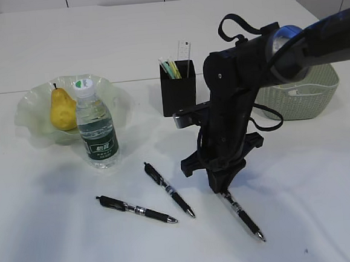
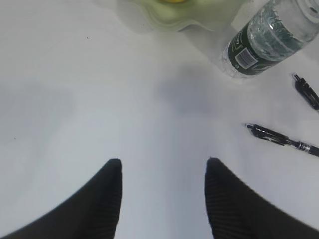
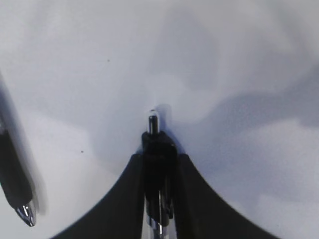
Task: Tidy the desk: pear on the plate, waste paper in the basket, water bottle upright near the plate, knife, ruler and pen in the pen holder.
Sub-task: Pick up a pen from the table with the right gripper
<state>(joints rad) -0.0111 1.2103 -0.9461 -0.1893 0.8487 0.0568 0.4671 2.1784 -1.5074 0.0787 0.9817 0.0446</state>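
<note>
In the exterior view, the yellow pear (image 1: pixel 62 109) is already sitting in the translucent pale green ruffled glass plate (image 1: pixel 31 115) at the left of the frame, and the small clear water bottle with the dark green label (image 1: pixel 96 128) is standing upright just in front of that plate, so those two steps look done. The matte black square pen holder (image 1: pixel 179 94) at upper centre is already carrying a clear ruler (image 1: pixel 183 51) and some pale sticks, and the sage green woven-look basket (image 1: pixel 306 96) is sitting at the right edge, its contents hidden from here. Three black pens are still lying on the white surface (image 1: pixel 44 238): one at lower left (image 1: pixel 136 210), one at centre (image 1: pixel 169 190), and one at lower right (image 1: pixel 241 214), whose upper end the right gripper (image 1: pixel 222 185) is gripping. In the left wrist view, the left gripper (image 2: pixel 163 164) is hanging over bare surface with its fingers (image 2: pixel 107 199) standing well apart and holding nothing. In the right wrist view, the right fingers (image 3: pixel 127 199) are pinching narrowly on the lower-right pen's black barrel at the bottom centre of the frame, while it is still lying on the surface. Judging from this, all three pens are left to place.
</note>
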